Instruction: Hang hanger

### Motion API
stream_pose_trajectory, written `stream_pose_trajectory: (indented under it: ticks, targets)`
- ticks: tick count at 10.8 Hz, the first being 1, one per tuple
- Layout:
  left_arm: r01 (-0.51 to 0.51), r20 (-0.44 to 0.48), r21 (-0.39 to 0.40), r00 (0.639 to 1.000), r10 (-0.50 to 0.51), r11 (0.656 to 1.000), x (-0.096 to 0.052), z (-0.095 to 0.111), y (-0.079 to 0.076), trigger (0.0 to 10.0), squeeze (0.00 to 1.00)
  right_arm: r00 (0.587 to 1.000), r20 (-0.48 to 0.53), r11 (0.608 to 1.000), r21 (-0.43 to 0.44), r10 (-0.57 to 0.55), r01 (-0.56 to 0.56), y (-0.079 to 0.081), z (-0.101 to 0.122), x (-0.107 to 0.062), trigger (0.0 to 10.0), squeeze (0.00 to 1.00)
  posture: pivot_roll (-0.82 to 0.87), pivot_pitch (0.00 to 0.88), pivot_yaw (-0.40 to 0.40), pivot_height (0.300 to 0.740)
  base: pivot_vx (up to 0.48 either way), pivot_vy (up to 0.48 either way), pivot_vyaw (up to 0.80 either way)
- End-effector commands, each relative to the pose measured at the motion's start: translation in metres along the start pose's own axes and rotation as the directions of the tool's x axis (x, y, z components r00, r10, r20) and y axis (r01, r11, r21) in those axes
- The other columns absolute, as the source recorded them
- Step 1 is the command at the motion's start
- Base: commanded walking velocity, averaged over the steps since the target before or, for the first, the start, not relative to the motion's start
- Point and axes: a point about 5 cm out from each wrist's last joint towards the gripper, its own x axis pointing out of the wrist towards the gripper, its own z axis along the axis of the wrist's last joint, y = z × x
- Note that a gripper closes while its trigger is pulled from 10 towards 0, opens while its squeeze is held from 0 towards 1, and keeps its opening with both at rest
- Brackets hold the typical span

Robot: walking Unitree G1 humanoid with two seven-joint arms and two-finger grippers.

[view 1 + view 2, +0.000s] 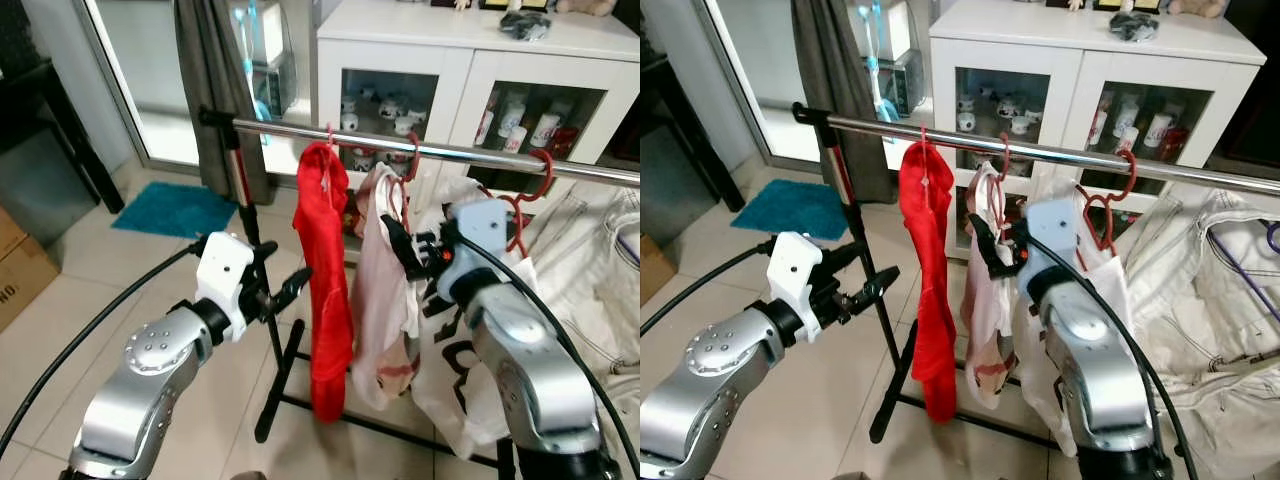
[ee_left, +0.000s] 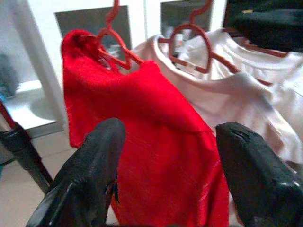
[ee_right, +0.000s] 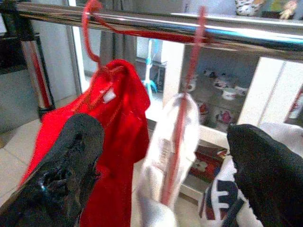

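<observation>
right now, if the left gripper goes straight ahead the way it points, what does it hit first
Most likely the red garment hanging on the rail. In the left wrist view it sits squarely between the open fingers of the left gripper, with the pale pink shirt off to one side. How far off it hangs is unclear.

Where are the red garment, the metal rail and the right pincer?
red garment (image 1: 328,300), left eye view, mid-body.
metal rail (image 1: 290,128), left eye view, bare stretch.
right pincer (image 1: 397,243), left eye view, between open fingertips.
</observation>
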Motion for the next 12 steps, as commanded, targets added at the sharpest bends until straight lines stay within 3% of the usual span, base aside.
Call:
stream_pose_trajectory:
  ticks: [1,2,3,4,6,7,8,12]
  targets:
    - [0.03,0.013,0.018,0.999,-0.031,0.999,0.0,0.003,-0.002,10.0,0.0,0.999,-0.042,1.0,-0.008,-0.012,0.012,-0.001,-0.001,0.006,10.0,0.82,-0.03,0.0,0.026,0.74,0.0,0.0,0.0]
    - [0.056,0.01,0.033,0.998,-0.056,0.998,-0.001,0.004,-0.003,10.0,0.0,0.997,-0.07,1.0,-0.011,-0.024,0.024,-0.005,-0.001,0.016,10.0,0.16,-0.03,0.0,0.025,0.74,0.0,0.0,0.0]
    - [0.073,0.006,0.034,0.997,-0.073,0.997,-0.001,0.004,-0.005,10.0,0.0,0.991,-0.111,0.997,-0.009,-0.072,0.072,-0.014,-0.001,0.025,10.0,0.0,-0.03,0.0,0.025,0.74,0.0,0.0,0.0]
    - [0.095,-0.002,0.039,0.995,-0.095,0.995,-0.002,0.004,-0.006,10.0,0.0,0.974,-0.173,0.989,-0.012,-0.149,0.149,-0.029,-0.003,0.036,10.0,0.0,-0.02,0.0,0.024,0.74,0.0,0.0,0.0]
    - [0.117,-0.011,0.048,0.993,-0.116,0.992,-0.002,0.003,-0.008,10.0,0.0,0.953,-0.253,0.985,0.005,-0.168,0.175,-0.044,-0.003,0.052,10.0,0.0,-0.02,0.0,0.02,0.74,0.0,0.0,0.0]
    - [0.124,-0.014,0.051,0.992,-0.124,0.991,-0.002,0.003,-0.008,10.0,0.0,0.946,-0.293,0.986,0.039,-0.142,0.16,-0.047,-0.005,0.059,2.9,0.0,-0.02,0.0,0.014,0.74,0.0,0.0,0.0]
    - [0.132,-0.016,0.056,0.991,-0.131,0.99,-0.002,0.003,-0.008,10.0,0.0,0.943,-0.307,0.987,0.053,-0.129,0.153,-0.05,-0.005,0.066,0.0,0.0,-0.01,0.0,0.011,0.74,0.0,0.0,0.0]
    - [0.152,-0.027,0.065,0.988,-0.151,0.986,-0.002,0.003,-0.009,10.0,0.0,0.949,-0.305,0.992,0.071,-0.082,0.109,-0.058,0.004,0.075,0.0,0.0,-0.02,0.0,0.008,0.74,0.0,0.0,0.0]
